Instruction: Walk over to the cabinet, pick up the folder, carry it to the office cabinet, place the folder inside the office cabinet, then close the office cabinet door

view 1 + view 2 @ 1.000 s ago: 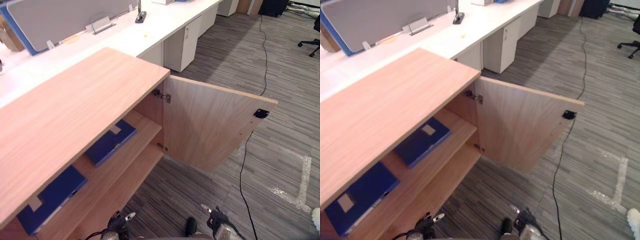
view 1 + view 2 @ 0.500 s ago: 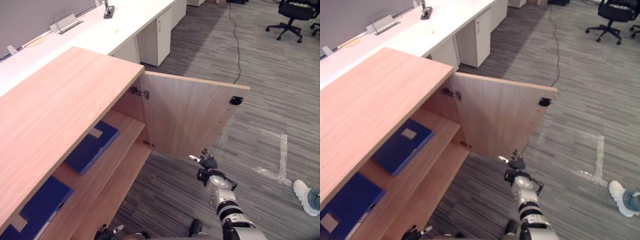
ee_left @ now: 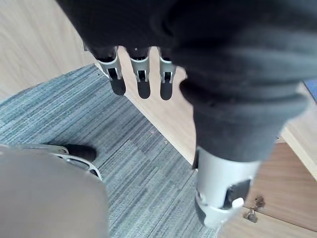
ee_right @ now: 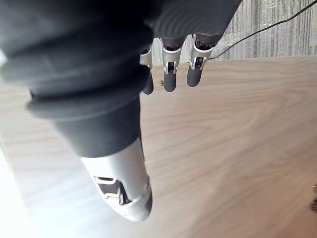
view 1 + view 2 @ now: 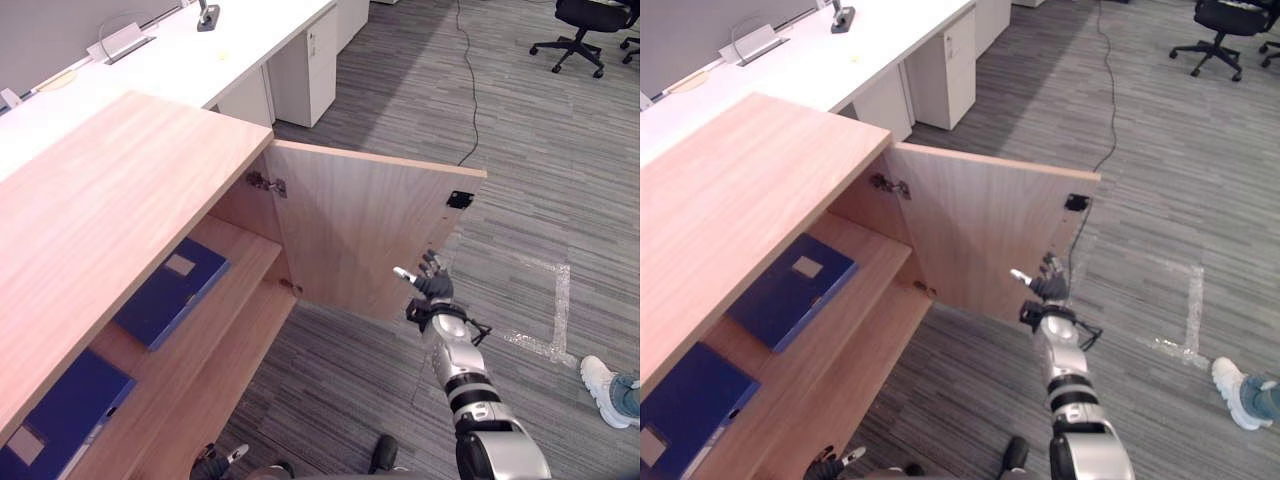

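Note:
The wooden office cabinet (image 5: 120, 200) stands at the left with its door (image 5: 360, 230) swung wide open. A blue folder (image 5: 170, 290) lies flat on the upper shelf, and a second blue folder (image 5: 60, 415) lies nearer me on the same shelf. My right hand (image 5: 432, 292) is raised by the door's lower free corner, open, fingers straight. In the right wrist view its fingers (image 4: 171, 74) point at the wood of the door (image 4: 237, 148), very close; contact is not clear. My left hand (image 5: 215, 462) hangs low by the cabinet's front, open and holding nothing, with its fingers (image 3: 141, 74) straight.
A long white desk (image 5: 200, 60) with a white drawer unit (image 5: 300, 70) runs behind the cabinet. An office chair (image 5: 585, 30) stands at the far right. A person's shoe (image 5: 600, 385) shows at the right edge, beside white floor tape (image 5: 555, 300). A cable (image 5: 470, 80) crosses the carpet.
My right arm has risen from low at the bottom edge up to the door's free corner. The camera has turned right, bringing the chair and the person's shoe into view.

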